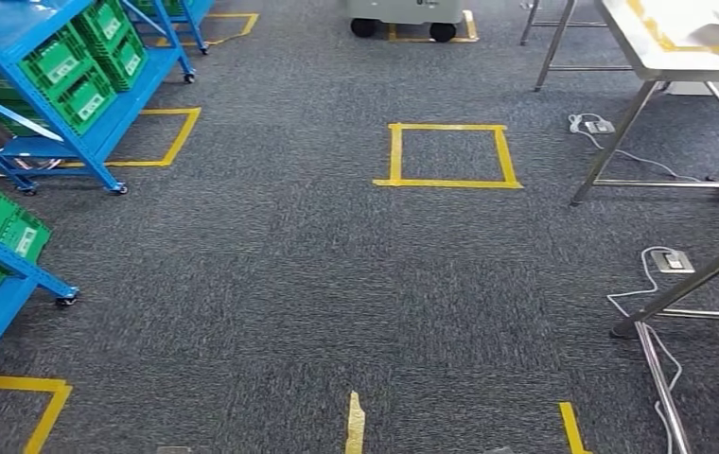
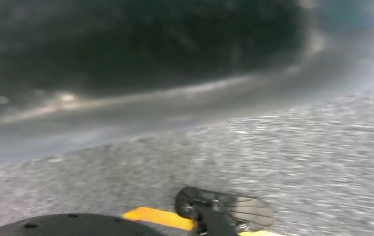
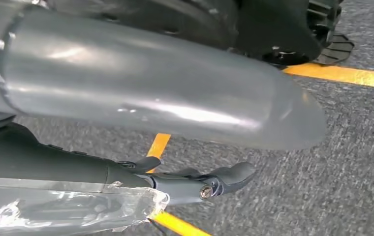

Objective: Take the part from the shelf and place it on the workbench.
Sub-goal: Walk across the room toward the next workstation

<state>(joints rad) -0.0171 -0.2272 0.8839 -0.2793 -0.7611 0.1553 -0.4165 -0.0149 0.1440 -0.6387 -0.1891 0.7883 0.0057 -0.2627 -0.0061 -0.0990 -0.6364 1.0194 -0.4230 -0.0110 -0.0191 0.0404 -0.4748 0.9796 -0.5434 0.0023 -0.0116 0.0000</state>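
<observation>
Right hand (image 3: 195, 184) above grey carpet (image 3: 352, 162), fingers extended, empty.

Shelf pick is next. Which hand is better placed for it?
Left, probably: the blue shelves with green bins stand on the robot's left, the workbench on its right. Neither is within reach from here, so it must walk there first.

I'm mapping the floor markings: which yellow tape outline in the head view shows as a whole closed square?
The yellow square in the middle of the carpet, left of the workbench. All four sides show; the outlines by the blue shelves are partly hidden or cropped.
</observation>
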